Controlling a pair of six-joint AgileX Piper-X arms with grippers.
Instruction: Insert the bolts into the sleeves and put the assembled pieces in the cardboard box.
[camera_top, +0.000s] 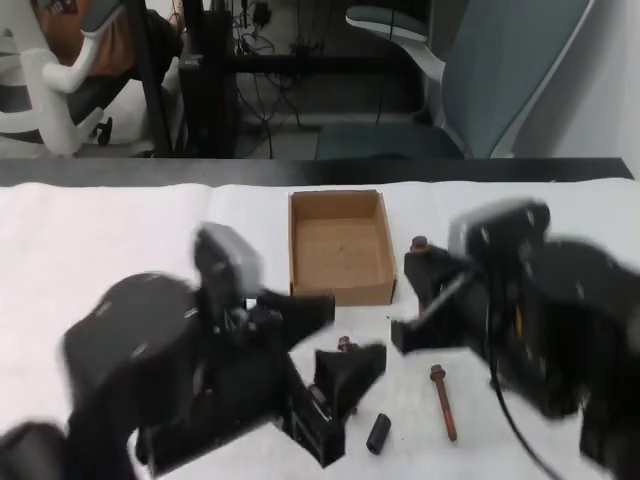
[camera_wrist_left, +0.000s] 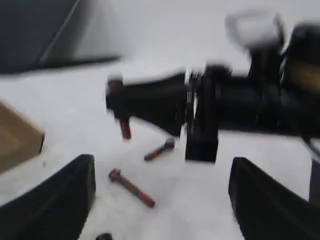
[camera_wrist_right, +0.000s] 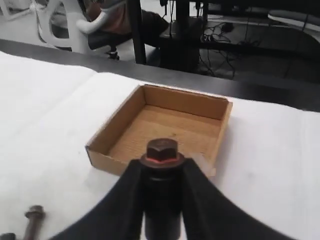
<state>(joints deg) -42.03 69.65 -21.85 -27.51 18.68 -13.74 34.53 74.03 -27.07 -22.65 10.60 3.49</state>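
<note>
The step in hand looks like delivery of a finished piece. The right gripper (camera_wrist_right: 161, 167) has its jaws clamped on a black sleeve (camera_wrist_right: 161, 205) standing upright, with a bolt (camera_wrist_right: 161, 149) seated in it so that the hex head and flange rest on the sleeve's top. In the left wrist view the bolt's reddish tip pokes out below the sleeve, so this pair reads as assembled.

In the high view the held piece (camera_top: 419, 246) hangs just right of the cardboard box (camera_top: 340, 245), which sits at the centre of the frame on the white-covered desk (camera_top: 100, 230). The piece is beside the box's right wall, not yet over the opening. The box floor, as far as the right wrist view shows it, is bare.

The left gripper (camera_wrist_left: 162, 167) sits in the lower middle of the high view, jaws wide apart and holding nothing. Under and ahead of it lie loose parts: one bolt (camera_top: 443, 400) at lower right of centre, a second bolt (camera_top: 346, 345) near the left jaws, and a spare sleeve (camera_top: 378, 433) by the bottom edge.

The next move probably calls for the right arm to carry the piece sideways over the box wall, lower it toward the floor and part the jaws. It must clear the rim so the protruding bolt tip does not catch the cardboard. More bolts and a sleeve remain on the desk, so the task is likely at an early stage.
</note>
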